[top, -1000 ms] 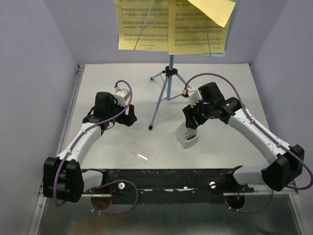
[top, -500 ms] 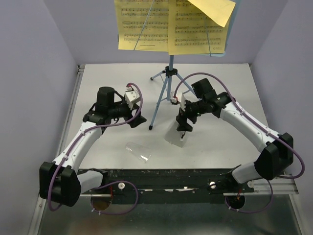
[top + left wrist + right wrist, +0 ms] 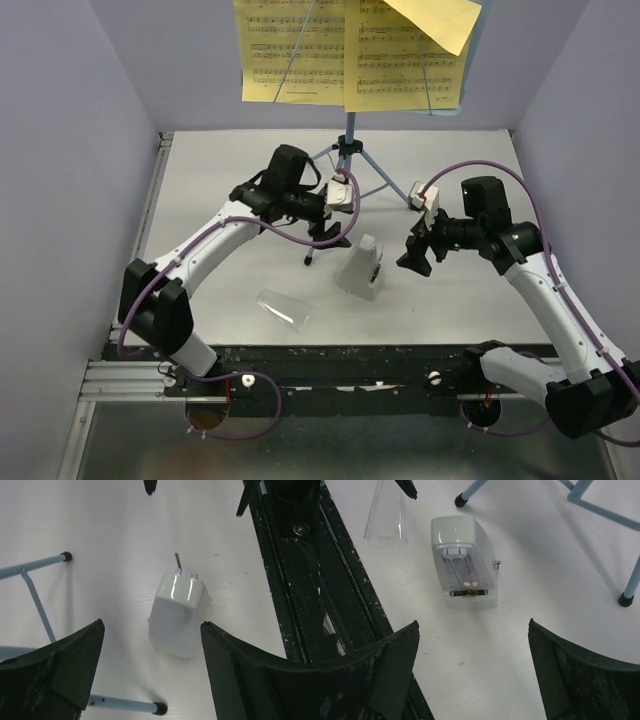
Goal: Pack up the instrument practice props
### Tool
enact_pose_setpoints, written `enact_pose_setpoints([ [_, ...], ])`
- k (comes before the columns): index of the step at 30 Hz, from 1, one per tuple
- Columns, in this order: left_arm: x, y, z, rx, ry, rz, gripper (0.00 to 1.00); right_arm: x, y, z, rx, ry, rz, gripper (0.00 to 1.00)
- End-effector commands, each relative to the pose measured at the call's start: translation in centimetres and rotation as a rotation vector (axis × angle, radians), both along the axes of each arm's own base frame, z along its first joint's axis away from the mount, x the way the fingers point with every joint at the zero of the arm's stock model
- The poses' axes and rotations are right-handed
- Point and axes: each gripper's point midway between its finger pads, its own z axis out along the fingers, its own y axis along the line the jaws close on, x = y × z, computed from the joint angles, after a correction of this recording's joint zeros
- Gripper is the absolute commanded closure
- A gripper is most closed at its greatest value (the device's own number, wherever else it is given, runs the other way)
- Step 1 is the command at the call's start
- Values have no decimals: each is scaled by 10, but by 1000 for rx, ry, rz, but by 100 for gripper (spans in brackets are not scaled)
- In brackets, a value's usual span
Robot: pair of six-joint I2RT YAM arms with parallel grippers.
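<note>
The light-blue music stand's tripod [image 3: 345,160] stands at the back centre, with yellow sheet-music pages [image 3: 300,50] on its desk at the top edge. A whitish plastic metronome-like piece [image 3: 362,268] stands on the table between my grippers. It also shows in the left wrist view [image 3: 177,615] and in the right wrist view [image 3: 462,562]. A clear plastic cover [image 3: 285,308] lies to its front left. My left gripper [image 3: 335,232] is open and empty just left of the whitish piece, over a tripod leg [image 3: 37,600]. My right gripper [image 3: 415,255] is open and empty to its right.
The black front rail [image 3: 330,355] runs along the near table edge and shows in both wrist views. Tripod feet [image 3: 160,708] [image 3: 461,501] rest close to the whitish piece. Lilac walls [image 3: 70,200] close in the left, right and back.
My right gripper has let go of the whitish piece and drawn back to the right. My left arm has swung right, over the tripod leg, up to the piece.
</note>
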Motion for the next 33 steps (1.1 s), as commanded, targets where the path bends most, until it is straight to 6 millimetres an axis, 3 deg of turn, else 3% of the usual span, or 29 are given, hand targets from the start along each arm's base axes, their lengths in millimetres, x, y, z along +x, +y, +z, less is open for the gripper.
enact_pose_setpoints([
  [1, -15, -37, 6, 4, 38, -181, 12, -15, -6, -28, 67, 213, -77, 7],
  [4, -21, -48, 4, 40, 31, -262, 14, -19, -3, -27, 117, 267, -83, 10],
  [11, -27, -40, -9, 136, 40, -348, 16, -19, -4, -23, 125, 201, -52, 14],
  [16, -32, -39, -23, 167, 83, -360, 21, -24, -3, -38, 106, 174, 34, 26],
  [19, -29, -42, -29, 155, 85, -344, 26, -15, -5, -54, 79, 174, 17, 33],
  [23, -20, -54, -31, 118, 54, -305, 28, -10, -6, -67, 62, 138, 35, 32],
  [27, -17, -61, -31, 117, 50, -298, 36, -11, 0, -63, 89, 127, 87, 31],
  [33, -15, -58, -38, 144, 55, -271, 59, -12, 4, -69, 93, 110, 140, 32],
])
